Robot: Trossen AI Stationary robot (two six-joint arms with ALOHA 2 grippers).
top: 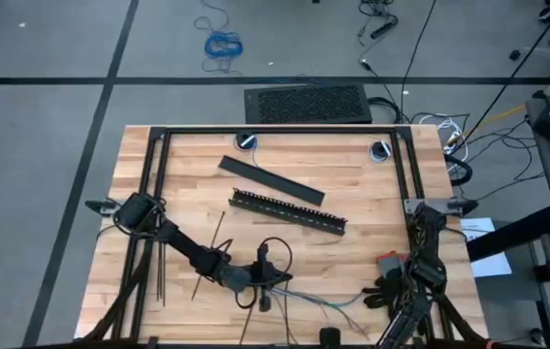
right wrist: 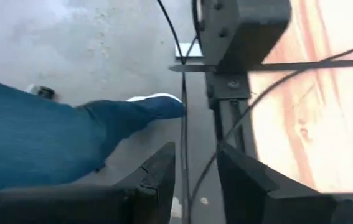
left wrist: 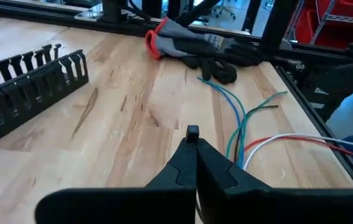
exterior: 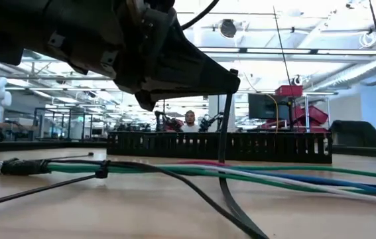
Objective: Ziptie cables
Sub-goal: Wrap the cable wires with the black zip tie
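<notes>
The cables (top: 328, 305) lie on the wooden table near its front edge, their blue, green, white and red ends (left wrist: 244, 127) splayed toward the right. In the low view they run flat across the table (exterior: 274, 176). My left gripper (left wrist: 192, 140) hovers just over them, shut on a ziptie (exterior: 224, 133). Several loose zipties (top: 161, 271) lie at the table's left. My right gripper (right wrist: 196, 171) waits open at the table's right front corner, with nothing between its fingers. My left gripper pinches the ziptie's small black end (left wrist: 192, 132) between its two fingertips (exterior: 227, 78), only at their free ends. The fingers come nearly level from the table's left. The strip hangs down from them, crosses the cables (exterior: 222, 159) and curves along the table toward its near edge (exterior: 241, 219).
A black slotted bar (top: 289, 210) and a flat black bar (top: 270, 179) lie at mid table. A grey, red and black glove (top: 386, 281) sits by the right arm. A person's blue-trousered leg (right wrist: 51, 143) stands on the floor past the table's edge.
</notes>
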